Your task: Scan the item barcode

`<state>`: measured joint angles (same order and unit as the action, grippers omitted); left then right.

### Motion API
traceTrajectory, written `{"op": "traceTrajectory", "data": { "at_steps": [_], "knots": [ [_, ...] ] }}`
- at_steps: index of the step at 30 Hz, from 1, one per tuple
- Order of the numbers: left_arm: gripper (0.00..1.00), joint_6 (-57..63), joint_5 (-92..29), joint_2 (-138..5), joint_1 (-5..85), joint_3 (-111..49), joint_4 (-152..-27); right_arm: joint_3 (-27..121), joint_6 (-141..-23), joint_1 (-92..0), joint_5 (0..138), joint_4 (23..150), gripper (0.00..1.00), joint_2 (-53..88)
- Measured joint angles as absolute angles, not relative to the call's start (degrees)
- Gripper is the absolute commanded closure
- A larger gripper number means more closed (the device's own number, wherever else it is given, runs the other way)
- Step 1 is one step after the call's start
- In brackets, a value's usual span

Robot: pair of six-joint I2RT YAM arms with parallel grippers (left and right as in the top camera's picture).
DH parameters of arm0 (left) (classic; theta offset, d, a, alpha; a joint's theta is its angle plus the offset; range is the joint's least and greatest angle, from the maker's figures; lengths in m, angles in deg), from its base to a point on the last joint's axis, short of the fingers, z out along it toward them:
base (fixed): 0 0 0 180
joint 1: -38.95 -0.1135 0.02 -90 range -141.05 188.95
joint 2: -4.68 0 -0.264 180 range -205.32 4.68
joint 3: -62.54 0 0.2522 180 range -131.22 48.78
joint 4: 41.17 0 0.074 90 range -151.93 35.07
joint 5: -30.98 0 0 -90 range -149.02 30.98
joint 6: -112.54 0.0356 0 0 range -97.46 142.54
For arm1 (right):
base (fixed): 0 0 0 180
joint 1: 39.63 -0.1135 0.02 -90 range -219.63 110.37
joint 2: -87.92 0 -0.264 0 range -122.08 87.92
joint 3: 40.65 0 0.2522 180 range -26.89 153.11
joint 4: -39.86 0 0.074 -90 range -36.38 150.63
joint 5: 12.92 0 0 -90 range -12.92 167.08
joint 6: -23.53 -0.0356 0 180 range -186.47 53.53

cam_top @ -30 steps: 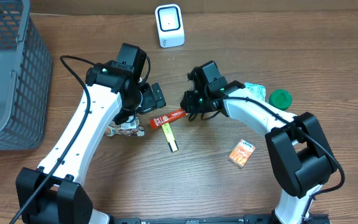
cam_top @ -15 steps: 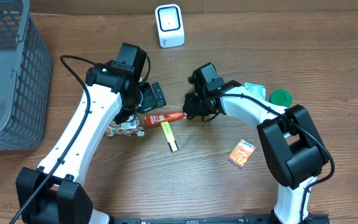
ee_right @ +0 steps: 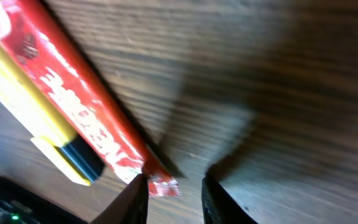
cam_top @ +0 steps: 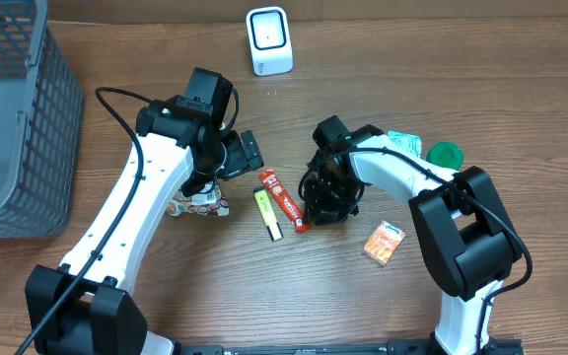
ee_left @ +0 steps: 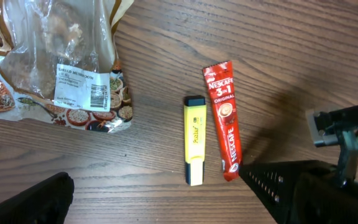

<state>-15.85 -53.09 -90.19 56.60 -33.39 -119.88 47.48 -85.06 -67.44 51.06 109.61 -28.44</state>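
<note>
A red Nescafe stick sachet (cam_top: 282,197) lies flat on the wood table, next to a yellow highlighter (cam_top: 268,215). In the right wrist view the sachet (ee_right: 73,93) runs diagonally, and its crimped end lies between my right gripper's (ee_right: 171,200) fingers. It touches the left finger (ee_right: 135,199), with a gap to the other finger, so the jaws stand narrowly open. In the overhead view my right gripper (cam_top: 312,213) points down at the sachet's near end. My left gripper (ee_left: 166,205) hovers wide open over bare wood, just short of the sachet (ee_left: 224,118) and the highlighter (ee_left: 194,140). The white scanner (cam_top: 268,39) stands at the back.
A clear snack bag (cam_top: 197,205) lies under the left arm. At the far left stands a grey mesh basket (cam_top: 28,89). Around the right arm are an orange packet (cam_top: 384,243), a green lid (cam_top: 446,154) and a teal packet (cam_top: 404,143).
The sachet has swung from lying crosswise to nearly lengthwise beside the highlighter. My right gripper moved toward the front edge with it and its jaws are as narrowly open as before. The left arm has not moved.
</note>
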Motion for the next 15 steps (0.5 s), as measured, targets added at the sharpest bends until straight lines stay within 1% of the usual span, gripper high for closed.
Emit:
{"op": "traceTrajectory", "data": {
  "at_steps": [9,15],
  "knots": [
    [0.00,-15.85,-53.09,-90.17,56.60,-33.39,-120.05,48.60,-82.42,-68.27,53.64,110.62,0.69,-24.81],
    [0.00,-15.85,-53.09,-90.17,56.60,-33.39,-120.05,49.10,-81.87,-74.02,58.64,109.70,0.69,-24.39]
  ]
}}
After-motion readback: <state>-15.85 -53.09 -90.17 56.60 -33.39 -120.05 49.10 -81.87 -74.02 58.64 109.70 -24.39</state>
